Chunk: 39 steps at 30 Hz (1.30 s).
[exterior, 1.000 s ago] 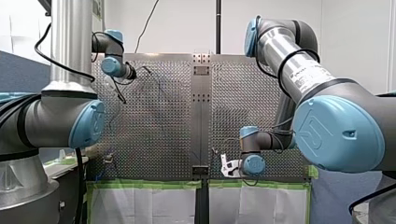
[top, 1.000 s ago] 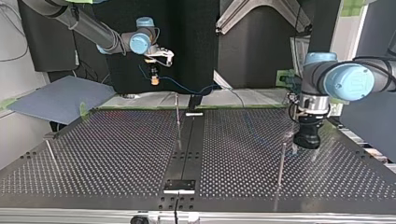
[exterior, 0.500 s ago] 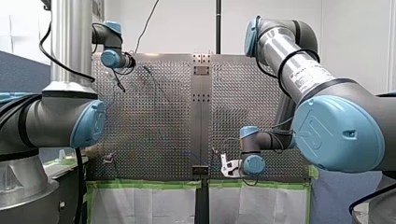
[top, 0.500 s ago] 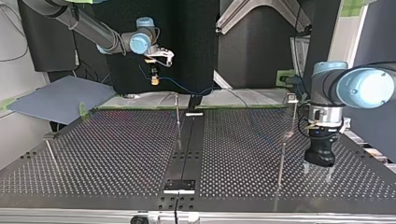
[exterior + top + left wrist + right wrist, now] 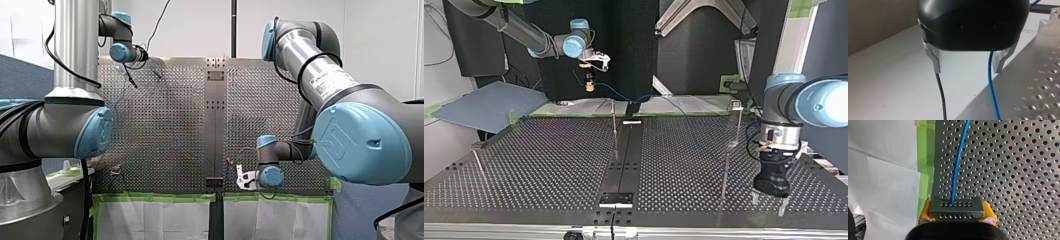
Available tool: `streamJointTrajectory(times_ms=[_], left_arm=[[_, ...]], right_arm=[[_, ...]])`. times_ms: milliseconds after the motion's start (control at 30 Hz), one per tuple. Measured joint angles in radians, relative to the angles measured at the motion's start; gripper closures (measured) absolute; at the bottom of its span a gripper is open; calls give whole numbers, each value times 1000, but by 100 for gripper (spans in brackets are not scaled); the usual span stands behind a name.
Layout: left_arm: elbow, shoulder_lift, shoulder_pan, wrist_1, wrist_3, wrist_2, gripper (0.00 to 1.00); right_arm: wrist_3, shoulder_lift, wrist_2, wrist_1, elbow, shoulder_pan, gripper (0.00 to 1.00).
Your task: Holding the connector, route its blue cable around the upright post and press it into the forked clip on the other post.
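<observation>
Two claws, two different stories. My right claw (image 5: 957, 218) has the connector (image 5: 956, 206) pinched between its yellow pads (image 5: 923, 216), up over the counter's (image 5: 1010, 170) green-taped edge, and the blue cable (image 5: 958, 162) runs ahead across the holes. My left claw (image 5: 967, 68) hangs wide apart and grips nothing. The cable passes between its fingers (image 5: 936, 62), closer to one.

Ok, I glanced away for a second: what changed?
My left gripper, open, moved in the top view toward the table's near edge. My right gripper stayed put, shut on the connector; the cable's far stretch has shifted.
</observation>
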<state>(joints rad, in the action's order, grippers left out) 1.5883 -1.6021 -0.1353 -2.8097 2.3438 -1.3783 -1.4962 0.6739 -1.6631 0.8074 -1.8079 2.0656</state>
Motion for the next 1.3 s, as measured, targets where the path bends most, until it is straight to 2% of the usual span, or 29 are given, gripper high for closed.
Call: streamJointTrajectory(times_ms=[300,967,1300], left_arm=[[-8,-33,9,-8,-2,7,0],[-12,-69,11,-2,-3,9,0],[-15,-100,12,0,-20,9,0]], right_arm=[[-4,0,1,-1,0,0,100],[-3,-1,2,-8,0,0,100],[-4,-1,1,-6,0,0,100]])
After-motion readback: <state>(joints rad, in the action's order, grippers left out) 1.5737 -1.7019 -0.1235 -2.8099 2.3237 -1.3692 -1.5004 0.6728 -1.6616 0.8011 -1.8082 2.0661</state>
